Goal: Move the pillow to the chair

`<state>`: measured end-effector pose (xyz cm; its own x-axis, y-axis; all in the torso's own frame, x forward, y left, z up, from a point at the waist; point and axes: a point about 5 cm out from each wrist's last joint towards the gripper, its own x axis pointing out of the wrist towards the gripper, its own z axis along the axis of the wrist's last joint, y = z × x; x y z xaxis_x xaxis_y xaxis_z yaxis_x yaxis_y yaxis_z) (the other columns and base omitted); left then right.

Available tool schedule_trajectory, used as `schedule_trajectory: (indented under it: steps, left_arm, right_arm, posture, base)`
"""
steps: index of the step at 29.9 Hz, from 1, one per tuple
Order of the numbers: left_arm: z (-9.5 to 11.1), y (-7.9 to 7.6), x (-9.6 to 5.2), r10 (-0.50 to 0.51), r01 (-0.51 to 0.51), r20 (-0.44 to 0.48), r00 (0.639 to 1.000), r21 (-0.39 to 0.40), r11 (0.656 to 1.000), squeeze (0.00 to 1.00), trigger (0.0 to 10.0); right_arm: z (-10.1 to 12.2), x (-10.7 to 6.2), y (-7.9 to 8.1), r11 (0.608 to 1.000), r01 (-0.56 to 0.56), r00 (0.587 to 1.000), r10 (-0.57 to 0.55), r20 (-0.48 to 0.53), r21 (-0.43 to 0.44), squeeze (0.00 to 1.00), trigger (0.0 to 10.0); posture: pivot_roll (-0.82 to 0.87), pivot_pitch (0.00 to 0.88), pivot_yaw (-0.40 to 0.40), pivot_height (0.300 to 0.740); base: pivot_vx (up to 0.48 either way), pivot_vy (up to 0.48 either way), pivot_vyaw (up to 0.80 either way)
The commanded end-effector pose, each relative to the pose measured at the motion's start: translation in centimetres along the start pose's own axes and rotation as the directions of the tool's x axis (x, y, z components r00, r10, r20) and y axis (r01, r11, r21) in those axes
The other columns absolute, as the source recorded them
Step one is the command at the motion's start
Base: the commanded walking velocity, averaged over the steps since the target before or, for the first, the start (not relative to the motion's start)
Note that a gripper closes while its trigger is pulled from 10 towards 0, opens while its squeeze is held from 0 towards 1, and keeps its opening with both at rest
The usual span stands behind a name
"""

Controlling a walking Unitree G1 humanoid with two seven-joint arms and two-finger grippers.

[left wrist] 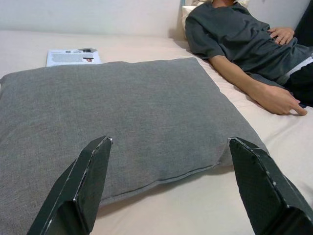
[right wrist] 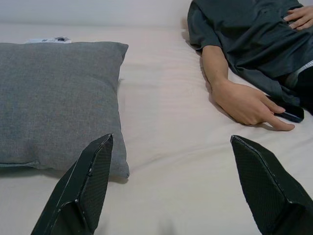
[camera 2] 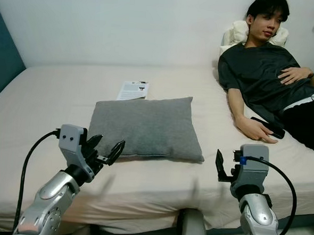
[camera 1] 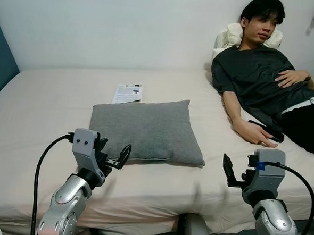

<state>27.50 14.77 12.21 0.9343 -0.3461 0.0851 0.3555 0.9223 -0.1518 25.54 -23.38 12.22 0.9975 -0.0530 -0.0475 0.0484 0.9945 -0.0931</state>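
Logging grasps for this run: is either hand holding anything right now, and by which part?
Nothing is held. The left hand and right hand are open, short of the grey pillow.

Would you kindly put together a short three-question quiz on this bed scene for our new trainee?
1. True or false: the left gripper already clamps the grey pillow.
2. What lies just behind the pillow? A) leaflet B) mug C) shoe
3. Fill in: the person's hand rests by a dark ____.

Key
1. False: both the left and the right gripper are open, short of the pillow.
2. A, the leaflet.
3. Phone.
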Motion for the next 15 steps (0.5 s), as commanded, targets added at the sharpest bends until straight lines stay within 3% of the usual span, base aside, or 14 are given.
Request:
schedule_trajectory:
  steps: [1,15]
  left_arm:
    - [-0.01,0.33,-0.16,0.013,-0.013,-0.006,1.000,0.017,1.000,0.00,10.0]
    - [0.37,0.41,0.02,0.015,-0.015,-0.004,1.000,0.028,0.999,0.00,10.0]
  right_arm:
    - [0.07,-0.15,-0.05,1.000,0.004,1.000,-0.005,0.011,0.017,0.00,10.0]
    - [0.47,0.01,-0.02,1.000,0.004,1.000,-0.004,0.014,0.020,0.00,10.0]
  posture:
    - [-0.11,0.005,0.007,0.376]
    - [-0.11,0.050,0.016,0.376]
  base:
    - [0.000,0.000,0.00]
    - [0.000,0.000,0.00]
